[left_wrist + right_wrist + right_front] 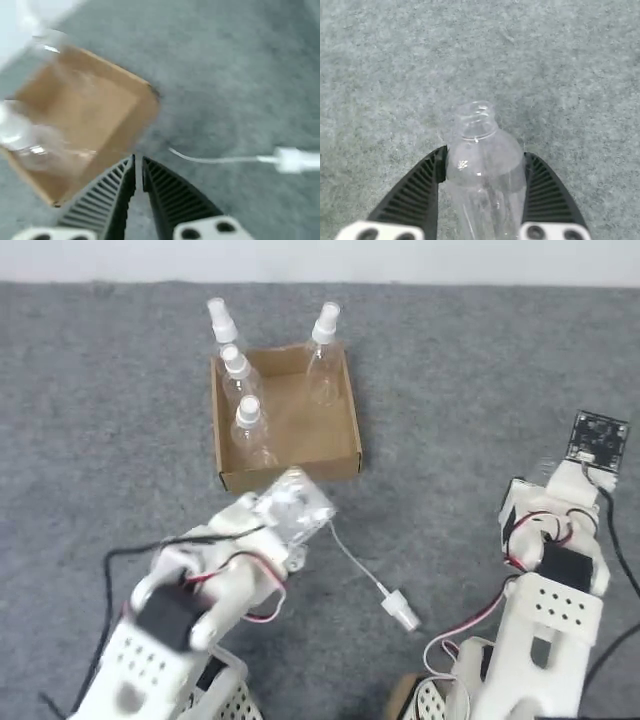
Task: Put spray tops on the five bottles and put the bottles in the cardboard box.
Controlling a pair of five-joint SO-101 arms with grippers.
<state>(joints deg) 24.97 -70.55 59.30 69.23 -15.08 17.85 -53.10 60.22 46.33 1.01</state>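
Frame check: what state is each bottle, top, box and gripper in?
left gripper: shut, empty.
right gripper: shut on fifth bottle.
fifth bottle: uncapped.
cardboard box: open.
four capped bottles: tops on, upright in the cardboard box.
spray top: loose, lying on the table.

No text, number or sign can be read. The cardboard box (290,468) has plain brown walls, the clear bottle (485,165) is unlabelled, and the small circuit board (598,438) at 3 o'clock shows nothing legible.
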